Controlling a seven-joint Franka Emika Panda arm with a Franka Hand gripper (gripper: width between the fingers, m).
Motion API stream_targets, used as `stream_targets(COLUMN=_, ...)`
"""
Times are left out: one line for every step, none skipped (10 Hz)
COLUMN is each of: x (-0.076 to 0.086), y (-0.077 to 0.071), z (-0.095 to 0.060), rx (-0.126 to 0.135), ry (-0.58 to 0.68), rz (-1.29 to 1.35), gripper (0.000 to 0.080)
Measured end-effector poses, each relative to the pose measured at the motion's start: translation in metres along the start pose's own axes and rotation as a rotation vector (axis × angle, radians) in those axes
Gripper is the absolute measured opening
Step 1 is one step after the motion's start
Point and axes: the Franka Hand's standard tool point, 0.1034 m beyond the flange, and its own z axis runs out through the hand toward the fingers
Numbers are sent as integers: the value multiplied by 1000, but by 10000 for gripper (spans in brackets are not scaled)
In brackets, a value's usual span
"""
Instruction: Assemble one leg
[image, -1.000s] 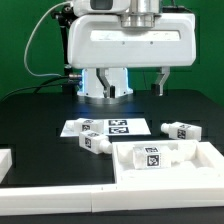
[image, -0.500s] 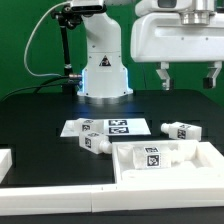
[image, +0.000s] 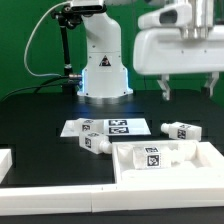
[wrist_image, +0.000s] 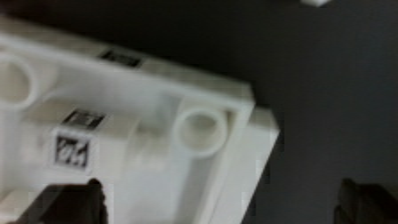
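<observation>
Four legs show in the exterior view: one leg (image: 95, 143) lies on the black table left of the panel, a second leg (image: 183, 130) lies to the exterior view's right, a third leg (image: 86, 126) lies at the marker board's left end, and a fourth leg lies inside the panel. The large white rimmed panel (image: 190, 172) lies in front with a tag on it. My gripper (image: 189, 90) hangs open and empty well above the second leg and the panel's far right part. In the wrist view the gripper (wrist_image: 222, 210) is open over the panel (wrist_image: 160, 100), near a round hole.
The marker board (image: 120, 127) lies flat mid-table. The robot base (image: 103, 70) stands behind it. A white block (image: 5, 160) sits at the exterior view's left and a white strip (image: 60, 200) runs along the front.
The gripper swung from above the table's middle to the exterior view's right, then came down a little. It stays open. The legs and the panel have not moved.
</observation>
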Motion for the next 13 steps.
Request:
stream_targets(x=-13, y=-17, z=17, rx=5, ry=10, rz=39, gripper=649)
stream_targets(x=-21, y=-32, z=26, rx=11, ry=31, rz=57, gripper=649)
stream_targets(x=-21, y=-30, z=24, rx=8, ry=22, rz=27, gripper=649)
stream_targets(x=-19, y=-29, z=24, rx=8, ry=26, rz=18, gripper=649)
stream_targets(x=-21, y=-33, z=25, rx=6, ry=15, rz=-31, gripper=649)
stream_targets(x=-24, y=-44, z=25, rx=-7, ry=-29, rz=-141, gripper=649)
stream_targets(x=-24, y=-48, z=25, rx=-9, ry=-41, rz=-230, gripper=649)
stream_targets(x=-27, y=-46, z=25, rx=-16, ry=-70, rz=-382, gripper=649)
stream_targets(x=-25, y=-36, z=23, rx=-8, ry=-47, rz=-429, gripper=649)
stream_targets(x=-27, y=-35, z=24, rx=-9, ry=-53, rz=-393, gripper=649)
stream_targets(x=-29, y=-36, z=26, rx=-9, ry=-85, rz=-395, gripper=649)
stream_targets(x=-32, y=-30, z=31, rx=-6, ry=-124, rz=-370, gripper=649)
stream_targets(x=-31, y=-33, z=34, rx=-22, ry=-156, rz=-349, gripper=649)
